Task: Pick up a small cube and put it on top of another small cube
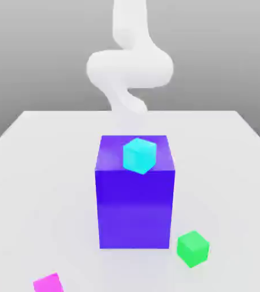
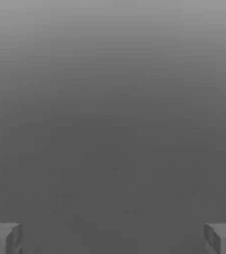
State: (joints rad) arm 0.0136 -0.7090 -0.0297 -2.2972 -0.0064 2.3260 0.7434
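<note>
In the exterior view, your white arm [image 1: 131,63] is curling above the far edge of the pale table [image 1: 35,154], its lower end blurring into the background so the hand is hard to make out. The small cube [image 1: 48,283], magenta-pink, is sitting at the near corner on the exterior view's left, cut off by the frame's edge; being a cube it has no long axis, and it is lying turned so one vertical edge is facing the camera. A cyan cube [image 1: 139,155] is resting atop the big blue-purple block [image 1: 134,197], and a green cube [image 1: 193,248] is lying just beside that block. In the hand view, your gripper [image 2: 113,238] is looking at plain grey, its two fingertips [image 2: 3,238] standing spread wide with nothing between them.
</note>
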